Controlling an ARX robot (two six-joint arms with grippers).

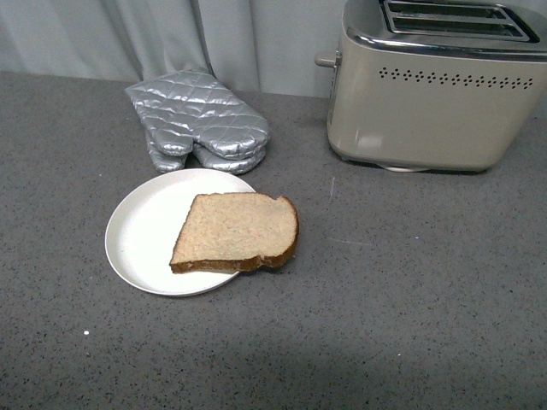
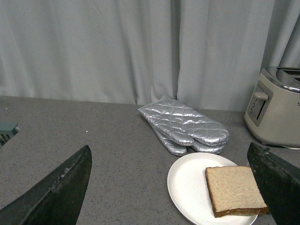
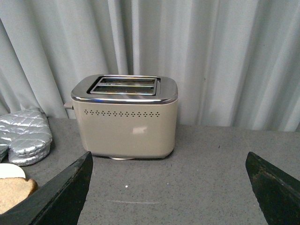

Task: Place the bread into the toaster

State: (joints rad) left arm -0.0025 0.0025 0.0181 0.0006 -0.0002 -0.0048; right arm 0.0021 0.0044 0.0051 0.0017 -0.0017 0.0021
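Your front view shows neither arm; only the wrist views show the grippers. From the left in the front view, the plate [image 1: 141, 231] sits on the counter [image 1: 410, 282] with the mitts [image 1: 197, 120] at its 12 o'clock. The bread [image 1: 235, 231] lies flat on the plate's 3 o'clock side, its crust overhanging the rim. The toaster [image 1: 436, 111] stands at the bread's 2 o'clock, well apart.

The left wrist view best shows the toaster's end with its lever. The right wrist view looks straight at the two slots, both empty.

The left gripper [image 2: 168, 147] hangs above the counter, fingers [image 2: 56, 197] spread wide and holding nothing, aimed past the plate toward the mitts. The right gripper [image 3: 168, 154] faces the toaster's long side, fingers [image 3: 276, 187] equally wide, nothing between them.
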